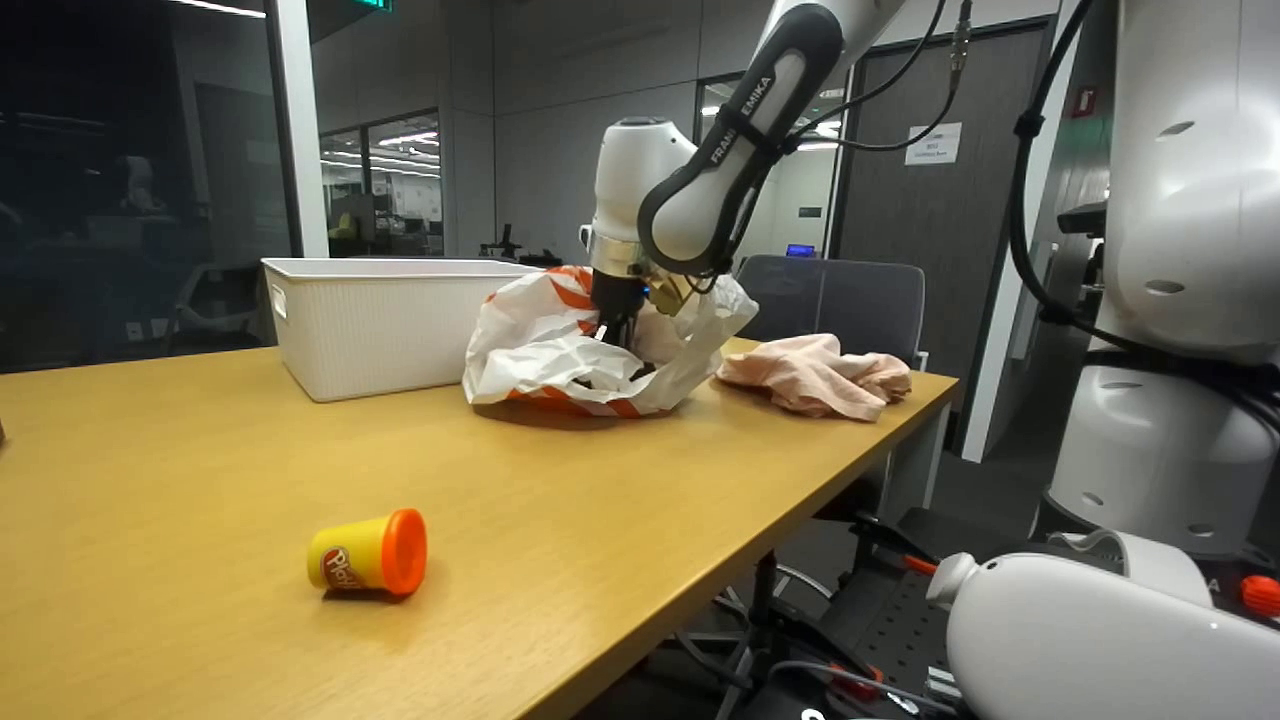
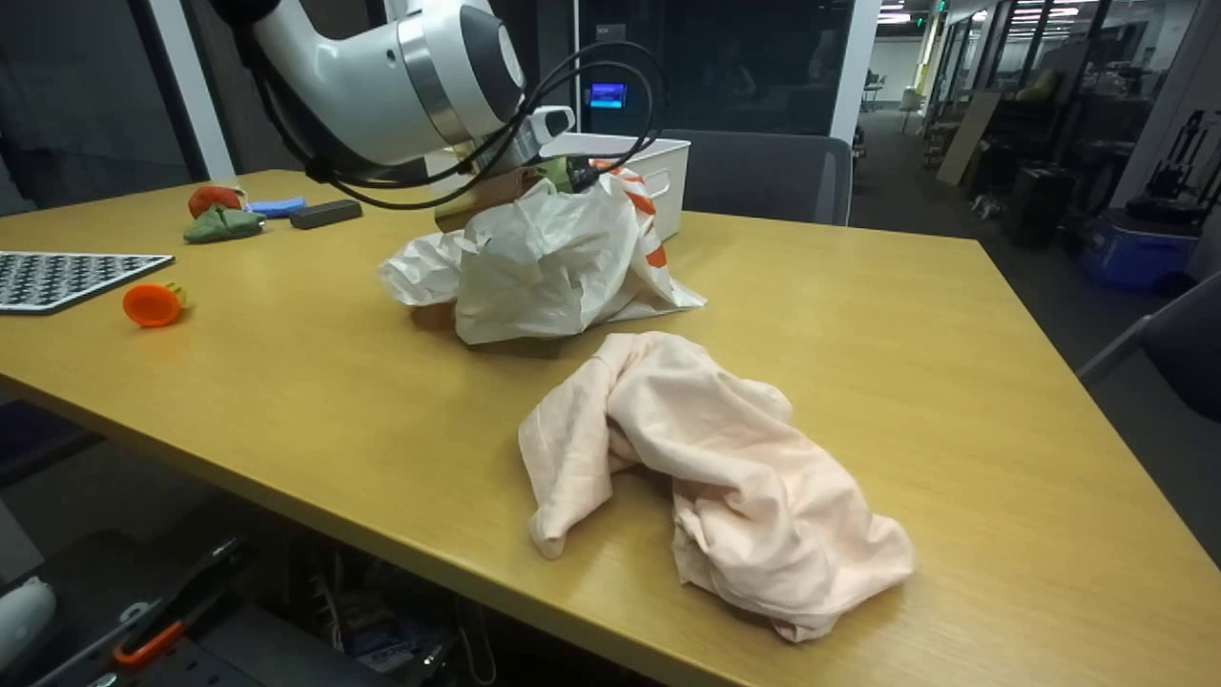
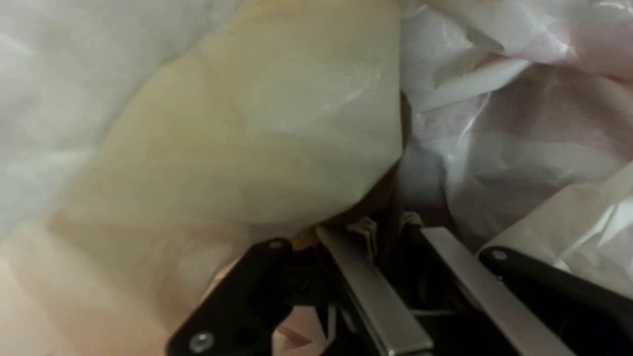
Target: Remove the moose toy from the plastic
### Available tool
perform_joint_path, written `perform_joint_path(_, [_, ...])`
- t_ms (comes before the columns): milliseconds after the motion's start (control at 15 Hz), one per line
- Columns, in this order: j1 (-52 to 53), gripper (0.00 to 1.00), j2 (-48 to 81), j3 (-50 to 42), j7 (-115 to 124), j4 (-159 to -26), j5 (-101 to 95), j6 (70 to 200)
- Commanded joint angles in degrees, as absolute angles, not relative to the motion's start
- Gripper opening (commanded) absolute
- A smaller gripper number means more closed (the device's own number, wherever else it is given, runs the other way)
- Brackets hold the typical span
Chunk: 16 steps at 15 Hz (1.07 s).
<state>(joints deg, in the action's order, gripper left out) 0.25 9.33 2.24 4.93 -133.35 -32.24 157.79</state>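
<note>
A crumpled white plastic bag with orange stripes point(image 1: 560, 365) lies on the table. It also shows in an exterior view point(image 2: 539, 267), and its folds fill most of the wrist view point(image 3: 277, 123). My gripper point(image 1: 617, 330) points down into the bag's open top; in the wrist view its fingertips point(image 3: 388, 227) are close together with a narrow gap. A dark brown patch point(image 3: 381, 195) shows at the tips under a fold; I cannot tell whether it is the moose toy or whether the fingers hold it. No moose shape is recognisable in any view.
A white bin point(image 1: 380, 325) stands right beside the bag. A pink cloth point(image 2: 725, 458) lies near the bag by the table edge. A yellow Play-Doh tub with orange lid point(image 1: 360, 555) lies on its side. A grid panel point(image 2: 76, 277) and dark block point(image 2: 326, 214) lie farther off.
</note>
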Motion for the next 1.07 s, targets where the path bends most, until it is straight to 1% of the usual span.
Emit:
perform_joint_path(0, [1.1,0.08,4.8,1.8,7.4,-134.1,-35.4,152.8])
perform_joint_path(67, [2.6,0.08,3.4,0.7,7.1,-134.4,-34.5,150.5])
perform_joint_path(200, [2.6,0.07,0.7,2.1,5.0,-134.8,-30.9,144.1])
perform_joint_path(400, [3.8,0.06,-2.8,3.0,8.4,-134.0,-33.5,131.1])
perform_joint_path(600, [4.4,0.06,-4.0,4.1,0.0,-132.0,-22.2,116.5])
perform_joint_path(800, [4.2,0.05,-4.5,3.2,-9.9,-130.5,-10.2,113.7])
perform_joint_path(1000, [3.9,0.05,-5.2,2.2,-17.1,-130.7,0.2,116.2])
